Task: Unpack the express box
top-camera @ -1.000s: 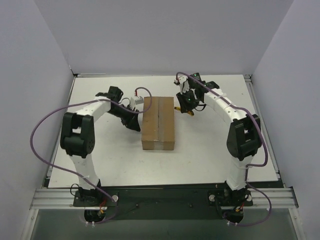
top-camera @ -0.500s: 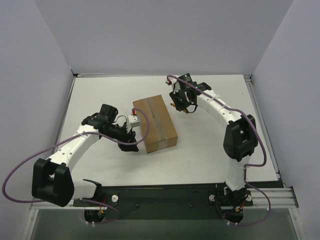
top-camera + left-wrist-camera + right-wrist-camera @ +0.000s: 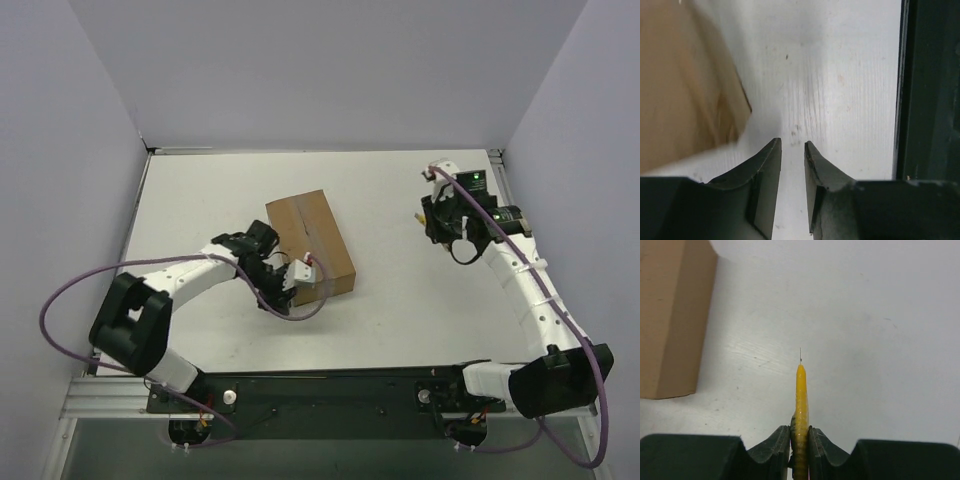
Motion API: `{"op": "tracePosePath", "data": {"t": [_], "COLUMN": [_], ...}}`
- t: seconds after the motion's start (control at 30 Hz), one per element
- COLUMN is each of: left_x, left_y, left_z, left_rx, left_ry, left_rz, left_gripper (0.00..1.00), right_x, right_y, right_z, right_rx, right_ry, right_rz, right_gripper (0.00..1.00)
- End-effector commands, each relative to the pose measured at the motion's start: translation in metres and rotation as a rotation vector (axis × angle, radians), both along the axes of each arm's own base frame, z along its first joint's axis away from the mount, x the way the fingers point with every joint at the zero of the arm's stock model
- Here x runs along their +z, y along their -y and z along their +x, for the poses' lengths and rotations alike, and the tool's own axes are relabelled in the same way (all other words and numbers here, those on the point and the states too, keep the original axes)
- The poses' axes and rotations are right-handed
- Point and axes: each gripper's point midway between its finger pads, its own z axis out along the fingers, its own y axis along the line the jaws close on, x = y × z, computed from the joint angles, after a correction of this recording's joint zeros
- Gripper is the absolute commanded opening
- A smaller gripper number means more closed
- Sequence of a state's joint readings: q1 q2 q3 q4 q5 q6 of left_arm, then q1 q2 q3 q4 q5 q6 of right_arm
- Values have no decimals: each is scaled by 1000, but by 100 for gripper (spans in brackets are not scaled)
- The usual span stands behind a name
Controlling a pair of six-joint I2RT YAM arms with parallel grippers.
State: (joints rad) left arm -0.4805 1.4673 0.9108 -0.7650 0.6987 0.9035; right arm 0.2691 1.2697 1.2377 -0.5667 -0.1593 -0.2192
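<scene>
The express box [image 3: 310, 245], a brown cardboard carton with its flaps shut, lies turned at an angle in the middle of the table. It also shows in the left wrist view [image 3: 685, 90] and the right wrist view [image 3: 670, 315]. My left gripper [image 3: 275, 300] is low at the box's near left corner. In its wrist view the left gripper [image 3: 793, 145] has its jaws almost together and empty, over bare table. My right gripper [image 3: 430, 218] is off to the right of the box, shut on a yellow utility knife [image 3: 800, 405] whose thin blade tip points forward.
The white table [image 3: 420, 310] is bounded by a dark rail at its near edge [image 3: 930, 100] and by grey walls on three sides. Purple cables loop off both arms.
The box has been turned. My left arm has swung round to the box's near left corner. My right arm has pulled away to the right with the knife.
</scene>
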Motion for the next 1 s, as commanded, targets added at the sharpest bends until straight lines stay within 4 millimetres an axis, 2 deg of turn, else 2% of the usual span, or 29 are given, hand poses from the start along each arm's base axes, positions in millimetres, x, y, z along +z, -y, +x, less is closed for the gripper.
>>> {"op": "tracePosePath", "data": {"t": [0.0,0.03,0.07,0.1,0.13,0.17,0.2,0.23,0.27,0.3,0.37,0.4,0.43,0.47,0.5,0.6,0.63,0.67,0.7,0.73,0.8,0.83,0.87,0.93,0.97], "left_x": [11,37,39,29,40,61,73,85,94,119,145,170,180,202,213,246,251,253,252,266,258,265,258,261,255], "left_y": [89,129,146,162,180,199,215,221,222,226,220,209,200,191,178,155,151,150,148,146,150,153,156,161,164], "left_z": [35,38,37,37,40,43,52,55,58,62,63,69,74,68,80,93,95,102,99,105,109,108,109,106,106], "left_rx": [-169,-240,-248,-258,-261,-221,-194,-162,-104,-91,-24,6,32,25,43,38,34,31,26,24,31,13,24,2,17], "left_ry": [148,205,186,150,148,125,131,118,81,119,81,120,121,108,118,131,129,130,89,104,35,24,-33,-87,-134], "left_rz": [-91,-145,-150,-145,-177,-223,-280,-315,-336,-406,-475,-543,-570,-620,-643,-688,-689,-685,-672,-685,-663,-674,-666,-688,-680], "left_gripper": [36,36,38,39,40,41,43,45,49,50,56,59,62,71,75,83,83,83,83,83,82,81,80,77,77], "right_x": [4,6,13,14,15,17,17,18,20,18,16,15,18,19,20,31,32,41,40,42,43,43,40,43,42], "right_y": [40,44,52,52,53,55,56,55,55,55,48,42,25,17,10,-14,-20,-28,-34,-44,-54,-60,-70,-77,-83], "right_z": [-12,-13,-14,-16,-18,-21,-22,-23,-24,-25,-28,-33,-39,-43,-49,-54,-59,-52,-55,-55,-48,-48,-48,-46,-46], "right_rx": [-159,-175,-202,-197,-199,-200,-193,-187,-185,-184,-140,-57,49,118,171,376,432,508,552,608,692,720,763,786,801], "right_ry": [-25,-20,0,1,3,9,10,15,23,18,8,1,-6,-11,-24,-12,-32,-14,-36,-39,-28,-26,-36,-32,-43], "right_rz": [78,94,110,122,122,120,118,117,121,122,147,135,188,206,225,287,306,321,325,319,278,268,254,243,245], "right_gripper": [0,0,0,0,0,0,0,0,0,0,0,0,0,0,0,0,0,0,0,0,0,0,0,0,0]}}
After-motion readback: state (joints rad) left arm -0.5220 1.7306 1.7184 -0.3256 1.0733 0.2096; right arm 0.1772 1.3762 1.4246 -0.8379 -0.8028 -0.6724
